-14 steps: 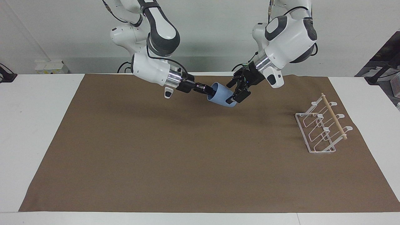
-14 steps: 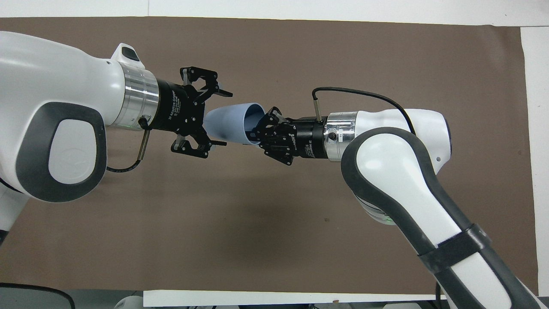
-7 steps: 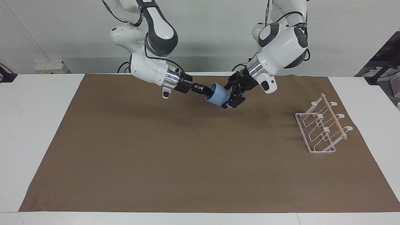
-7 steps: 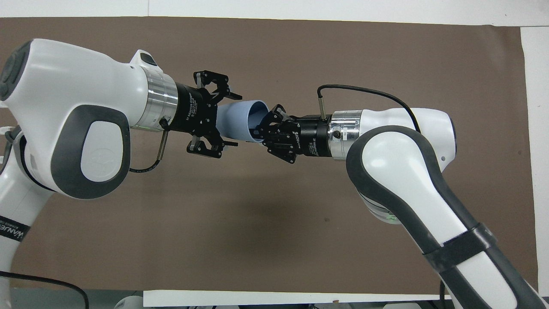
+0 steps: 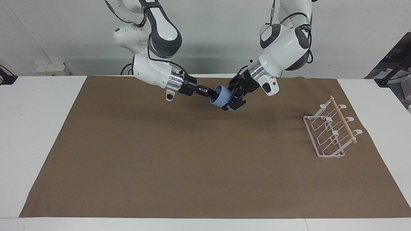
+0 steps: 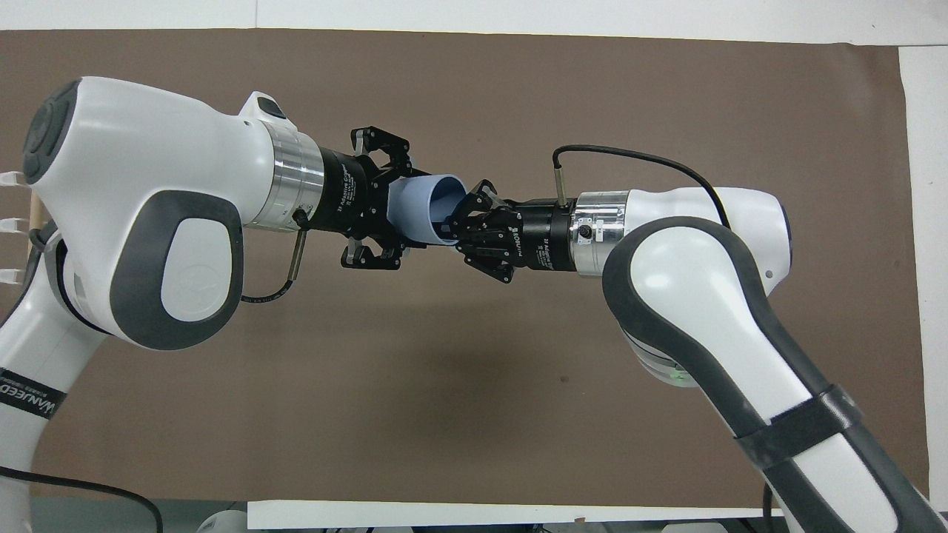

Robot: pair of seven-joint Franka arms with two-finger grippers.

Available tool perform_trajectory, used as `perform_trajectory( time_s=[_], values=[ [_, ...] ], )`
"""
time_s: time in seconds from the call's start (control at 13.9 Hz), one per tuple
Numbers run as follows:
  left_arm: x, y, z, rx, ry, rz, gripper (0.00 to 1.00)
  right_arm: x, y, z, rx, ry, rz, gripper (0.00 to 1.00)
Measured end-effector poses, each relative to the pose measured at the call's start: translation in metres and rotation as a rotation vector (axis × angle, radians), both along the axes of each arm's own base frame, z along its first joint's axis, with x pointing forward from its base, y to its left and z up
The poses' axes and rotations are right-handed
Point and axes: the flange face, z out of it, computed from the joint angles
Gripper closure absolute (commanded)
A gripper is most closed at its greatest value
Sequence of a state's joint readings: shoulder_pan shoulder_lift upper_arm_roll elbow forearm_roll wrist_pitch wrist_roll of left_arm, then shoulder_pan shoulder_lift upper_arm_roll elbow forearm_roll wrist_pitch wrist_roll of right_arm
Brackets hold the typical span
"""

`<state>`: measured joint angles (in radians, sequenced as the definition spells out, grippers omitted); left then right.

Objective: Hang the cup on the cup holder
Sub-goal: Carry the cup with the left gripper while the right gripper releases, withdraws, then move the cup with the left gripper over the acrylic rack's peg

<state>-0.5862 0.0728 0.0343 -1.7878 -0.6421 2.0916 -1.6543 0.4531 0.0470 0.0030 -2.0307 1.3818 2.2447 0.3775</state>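
Observation:
The light-blue cup [image 5: 221, 95] [image 6: 424, 215] hangs on its side in the air over the middle of the brown mat. My left gripper [image 5: 229, 97] [image 6: 402, 211] is shut around the cup's closed base end. My right gripper [image 5: 213, 94] [image 6: 455, 223] is shut on the rim at the open mouth, one finger inside. The white wire cup holder [image 5: 330, 132] with its wooden dowel stands on the mat toward the left arm's end of the table. Only its prong tips [image 6: 9, 222] show at the overhead view's edge.
A brown mat [image 5: 192, 166] covers most of the white table [image 5: 32, 134]. Small white boxes [image 5: 51, 68] sit by the wall at the right arm's end. Both arms stretch toward each other above the mat.
My left gripper slid farther along the cup and its open fingers closed around the base end. The cup and my right gripper shifted slightly toward the right arm's end.

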Motion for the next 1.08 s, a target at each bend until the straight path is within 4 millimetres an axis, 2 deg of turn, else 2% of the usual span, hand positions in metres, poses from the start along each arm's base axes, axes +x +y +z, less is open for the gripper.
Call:
perform_trajectory(
  time_s=[0.22,0.36,0.43,0.57,0.79,0.93,1.08],
  values=[
    [-0.002,-0.003,0.0,0.001,0.009,0.006,0.64,0.001,-0.003,0.005,0.001,-0.011,-0.006,0.01],
    [-0.002,-0.003,0.0,0.002,0.009,0.007,0.64,0.009,-0.027,0.015,-0.03,-0.043,-0.007,0.01],
    [0.0,0.0,-0.001,0.012,0.003,0.009,0.64,0.014,-0.049,0.019,-0.069,-0.06,0.018,0.01],
    [0.009,0.016,-0.007,0.104,-0.03,0.006,0.64,0.023,-0.108,0.027,-0.174,-0.089,0.085,0.01],
    [0.027,0.064,-0.02,0.356,-0.074,-0.005,0.64,0.026,-0.2,0.035,-0.386,-0.156,0.201,0.01],
    [0.033,0.093,-0.03,0.581,-0.105,-0.033,0.64,0.029,-0.244,0.04,-0.594,-0.212,0.278,0.01],
    [0.038,0.125,-0.037,0.834,-0.125,-0.073,0.64,0.033,-0.275,0.056,-0.83,-0.242,0.37,0.01]
  ],
)
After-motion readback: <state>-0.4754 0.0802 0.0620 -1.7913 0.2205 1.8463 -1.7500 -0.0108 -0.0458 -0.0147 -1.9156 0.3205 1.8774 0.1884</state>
